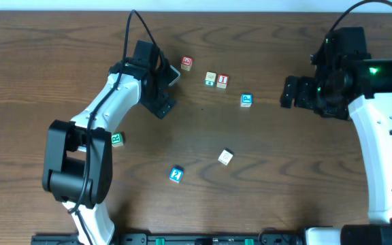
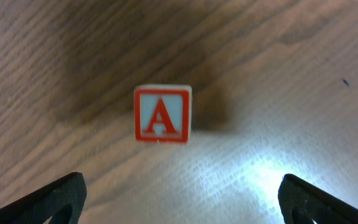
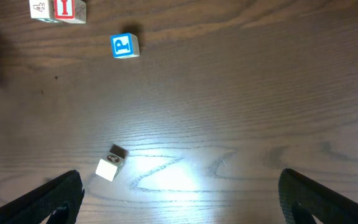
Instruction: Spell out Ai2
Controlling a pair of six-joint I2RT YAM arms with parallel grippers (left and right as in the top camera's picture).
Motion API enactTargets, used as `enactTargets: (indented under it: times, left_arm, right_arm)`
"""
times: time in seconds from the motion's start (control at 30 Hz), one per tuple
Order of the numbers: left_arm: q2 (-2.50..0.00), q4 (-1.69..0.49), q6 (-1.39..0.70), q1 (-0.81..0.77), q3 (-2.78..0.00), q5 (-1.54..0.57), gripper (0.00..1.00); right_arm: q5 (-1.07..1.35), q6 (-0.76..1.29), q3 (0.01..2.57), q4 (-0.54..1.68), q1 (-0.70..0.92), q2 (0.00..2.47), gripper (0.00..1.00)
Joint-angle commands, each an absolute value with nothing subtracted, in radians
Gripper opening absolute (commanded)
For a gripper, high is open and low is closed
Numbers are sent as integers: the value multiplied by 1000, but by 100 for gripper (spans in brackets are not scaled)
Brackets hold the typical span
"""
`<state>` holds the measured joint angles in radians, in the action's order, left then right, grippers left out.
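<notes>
Step in hand looks like fetching the A. Left claw hangs released above the small wooden cube with red letter A, far centre-left on the brown wooden table. Next move: descend, straddle it, clench. Right claw is released and holds nothing.

A dark wood-grain counter carries loose cubes. A blue P block sits right of centre toward the far side, with a cream block printed in green to its left. A green block rests well to the left, and a pale cube lies tilted near the middle.
</notes>
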<state>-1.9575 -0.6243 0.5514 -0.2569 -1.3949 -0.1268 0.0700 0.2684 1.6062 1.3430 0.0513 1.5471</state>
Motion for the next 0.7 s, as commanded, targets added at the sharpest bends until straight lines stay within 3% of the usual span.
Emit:
enactTargets:
  times: [0.0, 0.17, 0.67]
  left_arm:
    - [-1998, -609, 562, -254, -1389, -124, 100]
    - [-2018, -568, 561, -253, -1389, -123, 77]
    - [-2023, -518, 535, -253, -1388, -147, 61]
  right_arm:
    - [56, 253, 1606, 1347, 60, 1539, 99]
    - [56, 253, 1606, 1348, 60, 1539, 99]
    - [56, 253, 1606, 1356, 60, 1539, 99]
